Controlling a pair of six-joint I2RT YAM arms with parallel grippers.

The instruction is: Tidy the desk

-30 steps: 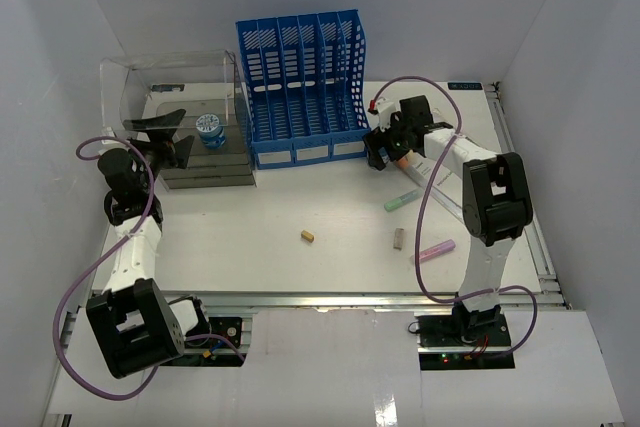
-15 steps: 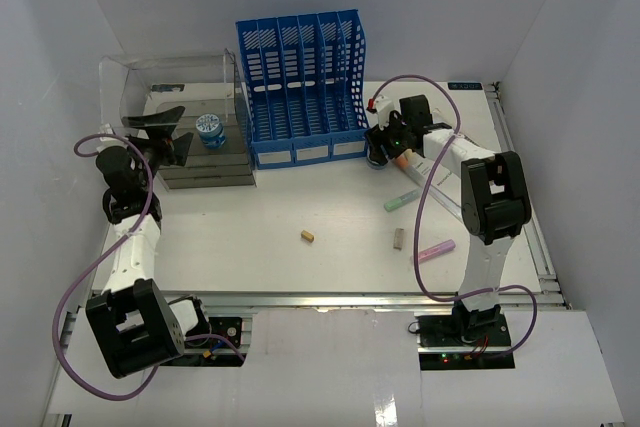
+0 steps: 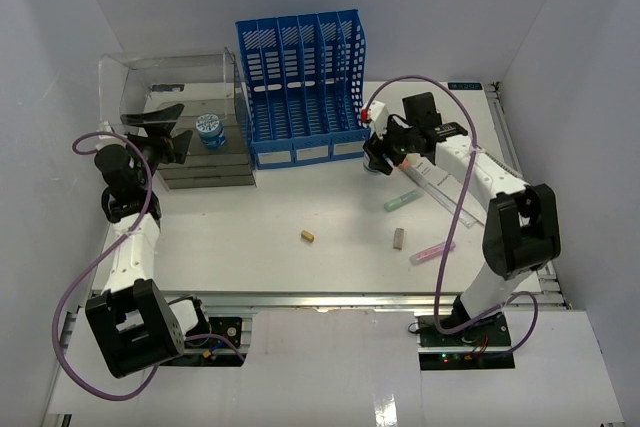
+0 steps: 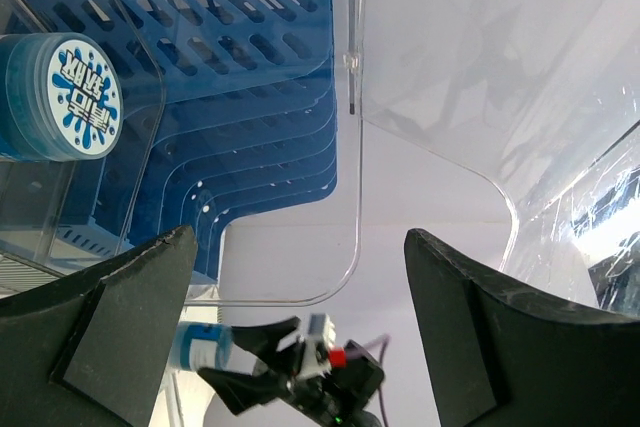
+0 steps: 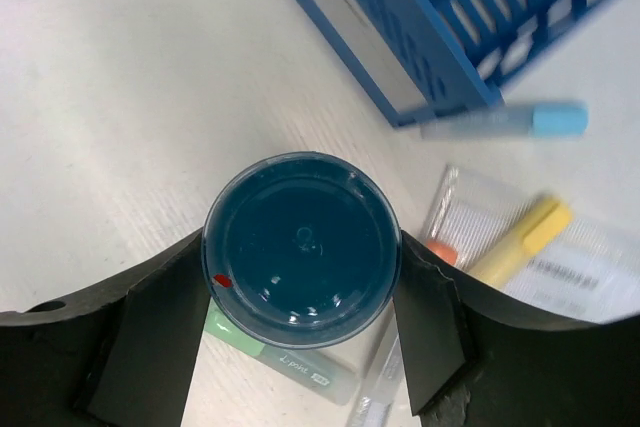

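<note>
**Step in hand (judged):** carrying one loose item off the desk [image 3: 250,237] to storage. The next move calls for a level carry leftward across the rack's front, clear of its corner, toward the clear box. That box looks like the likely home, since a matching jar sits there.

**Right gripper** [image 3: 381,155]: jaws partly closed, both fingers pressed against the sides of a round dark-teal jar [image 5: 301,249], seen from its base. It is apparently lifted, as it overlaps things below.

- Directly beneath the jar: a green marker [image 5: 290,369] lying on the white desk.
- Just beyond the fingers: a clear packet [image 5: 560,247] with a yellow highlighter.
- Next out: a blue-capped pen [image 5: 500,122] at the foot of the blue file rack [image 3: 300,87].
- Well apart, back toward the arm's base: a pink marker [image 3: 433,251].

**Left gripper** [image 3: 170,132]: jaws spread wide, holding nothing.

- In front of it: the clear box [image 3: 175,82].
- Beyond its fingers: the second jar [image 4: 60,97].
</note>
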